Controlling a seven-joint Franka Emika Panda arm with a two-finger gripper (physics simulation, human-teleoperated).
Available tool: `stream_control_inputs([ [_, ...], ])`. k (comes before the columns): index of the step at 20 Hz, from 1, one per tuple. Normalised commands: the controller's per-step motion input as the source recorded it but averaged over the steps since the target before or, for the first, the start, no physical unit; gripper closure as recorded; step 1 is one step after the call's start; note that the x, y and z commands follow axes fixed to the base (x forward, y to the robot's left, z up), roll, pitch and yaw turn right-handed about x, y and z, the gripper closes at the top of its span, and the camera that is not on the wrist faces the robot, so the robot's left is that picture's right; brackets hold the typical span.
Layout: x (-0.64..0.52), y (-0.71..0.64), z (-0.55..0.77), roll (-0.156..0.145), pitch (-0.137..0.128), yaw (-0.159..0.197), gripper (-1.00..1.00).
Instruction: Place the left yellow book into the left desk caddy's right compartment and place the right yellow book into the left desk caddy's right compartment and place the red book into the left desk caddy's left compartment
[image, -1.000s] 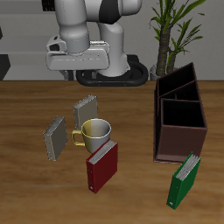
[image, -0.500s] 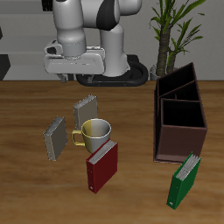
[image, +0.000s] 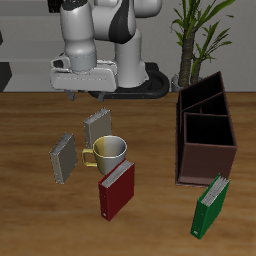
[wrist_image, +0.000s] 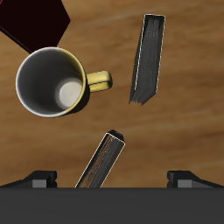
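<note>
The left yellow book (image: 97, 128) stands on edge behind the mug; it also shows in the wrist view (wrist_image: 103, 160). The right yellow book (image: 63, 157) stands beside the mug and shows in the wrist view too (wrist_image: 147, 59). The red book (image: 116, 190) stands nearer the table's front edge, and only its corner (wrist_image: 35, 22) shows in the wrist view. The dark left desk caddy (image: 206, 160) stands apart from them, with its sections empty. My gripper (image: 88, 92) (wrist_image: 112, 179) is open and empty, hovering high and slightly behind the left yellow book.
A grey mug with a yellow handle (image: 108, 152) (wrist_image: 48, 83) stands between the books. A green book (image: 210, 206) stands in front of the caddy. A potted plant (image: 195, 35) is behind the caddy.
My gripper has come down a little and moved slightly toward the books. Nothing on the table has moved.
</note>
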Motion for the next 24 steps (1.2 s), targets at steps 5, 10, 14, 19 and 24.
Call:
stream_control_inputs([
  [5,0.04,0.08,-0.14,0.003,-0.033,-0.017,-1.0],
  [10,0.02,-0.06,-0.16,-0.02,0.001,-0.06,-1.0],
  [14,0.0,0.03,-0.14,0.004,-0.001,0.001,-1.0],
  [19,-0.06,0.09,-0.25,0.014,0.004,-0.035,-1.0],
  [24,-0.08,0.03,-0.18,-0.002,0.009,-0.031,-1.0],
])
